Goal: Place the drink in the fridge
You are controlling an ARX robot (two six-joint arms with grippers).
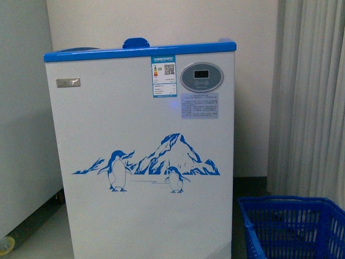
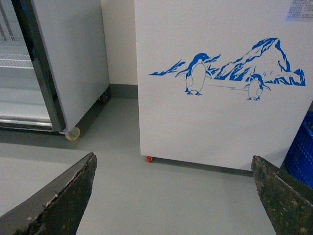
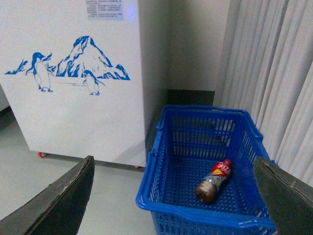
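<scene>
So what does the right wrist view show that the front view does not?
Only the right wrist view shows the drink bottle, lying on its side inside the blue basket. Only the front view shows the blue top rim and the oval grey display of the fridge. Both show the fridge front with its penguin print, the basket, and the pale curtain.

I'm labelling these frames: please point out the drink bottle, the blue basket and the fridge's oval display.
drink bottle point(image 3: 214, 179): right wrist view, middle of its body.
blue basket point(image 3: 161, 161): right wrist view, on a mesh side wall.
fridge display point(image 1: 201, 77): front view, centre of the grey oval.
</scene>
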